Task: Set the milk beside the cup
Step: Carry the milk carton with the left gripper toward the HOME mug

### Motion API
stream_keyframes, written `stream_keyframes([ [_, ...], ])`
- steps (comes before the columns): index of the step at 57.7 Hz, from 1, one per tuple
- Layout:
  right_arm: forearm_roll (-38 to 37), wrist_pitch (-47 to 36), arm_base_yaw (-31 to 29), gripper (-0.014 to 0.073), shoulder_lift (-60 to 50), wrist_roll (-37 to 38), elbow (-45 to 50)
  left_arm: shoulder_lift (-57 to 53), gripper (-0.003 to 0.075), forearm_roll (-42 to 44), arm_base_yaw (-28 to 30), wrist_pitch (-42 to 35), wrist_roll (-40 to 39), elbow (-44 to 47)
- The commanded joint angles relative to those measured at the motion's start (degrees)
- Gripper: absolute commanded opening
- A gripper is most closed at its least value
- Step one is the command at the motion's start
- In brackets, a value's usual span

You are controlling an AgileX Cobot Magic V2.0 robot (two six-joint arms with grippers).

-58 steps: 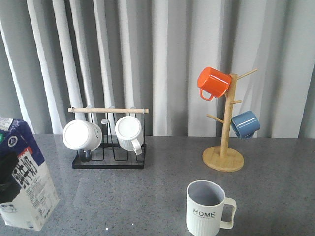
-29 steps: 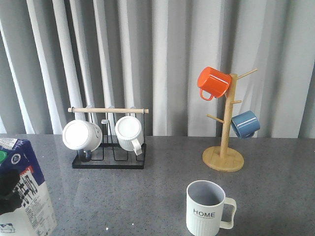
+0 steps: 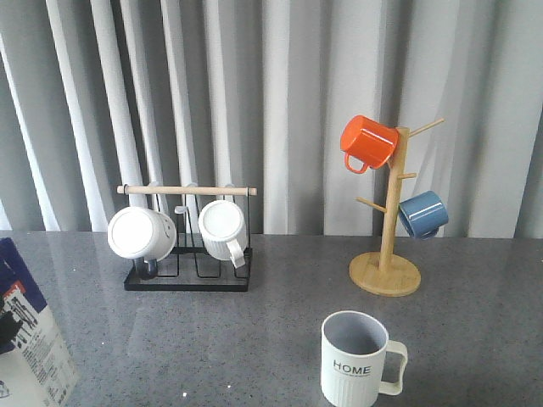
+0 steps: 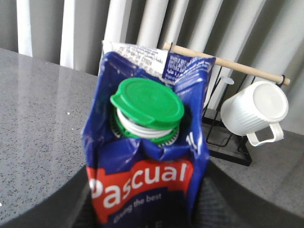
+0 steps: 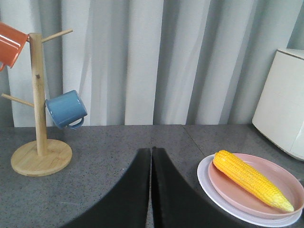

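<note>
Milk carton at the table's near left edge, cup far off to its right.

The milk (image 3: 25,339) is held at about 8 o'clock above the grey table (image 3: 254,339), partly cut off in the front view; its blue-and-white body carries a red "Pascual" band and a round green cap (image 4: 147,102) under a creased top fold. The left pincer (image 4: 147,209) is clamped on the carton's sides. The ribbed "HOME" cup (image 3: 361,360) sits at 5 o'clock, well apart. The right pincer (image 5: 151,190) has its fingers pressed together, holding nothing.
</note>
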Motion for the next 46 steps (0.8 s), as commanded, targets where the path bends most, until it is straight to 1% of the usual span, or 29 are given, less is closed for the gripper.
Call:
stream_keyframes([
  [1,-3.3,1.0,-0.2,-0.0004,-0.3,-0.1,-1.9,-0.8,-0.0006,-13.2,-5.3,-9.2,14.1,-1.8],
  [4,-3.3,1.0,-0.2,-0.0004,-0.3,-0.1,-1.9,-0.8,-0.0006,-18.0,-8.8,-12.9,19.3,-1.8],
  [6,-3.3,1.0,-0.2,-0.0004,-0.3,-0.1,-1.9,-0.8,-0.0006,-20.0,-11.0,-15.1,21.3,-1.9],
  [14,-3.3,1.0,-0.2,-0.0004,-0.3,-0.1,-1.9,0.2,-0.0006,-24.6,-18.3,-22.8,22.5,-2.8],
  [19,-3.3,1.0,-0.2,-0.0004,-0.3,-0.1,-1.9,2.2,-0.0006,-27.0,-22.1,-24.4,24.2,-5.1],
  [24,-3.3,1.0,-0.2,-0.0004,-0.3,-0.1,-1.9,5.0,-0.0006,-29.2,-26.6,-25.5,27.9,-7.9],
  [28,-3.3,1.0,-0.2,-0.0004,-0.3,-0.1,-1.9,7.8,-0.0006,-32.2,-29.9,-28.7,29.4,-10.4],
  [33,-3.3,1.0,-0.2,-0.0004,-0.3,-0.1,-1.9,11.7,-0.0006,-35.6,-33.8,-34.3,29.5,-13.7],
  [38,-3.3,1.0,-0.2,-0.0004,-0.3,-0.1,-1.9,15.3,-0.0006,-36.4,-37.4,-37.5,30.8,-16.9],
  [46,-3.3,1.0,-0.2,-0.0004,-0.3,-0.1,-1.9,21.2,-0.0006,-36.6,-41.1,-38.2,33.5,-22.7],
])
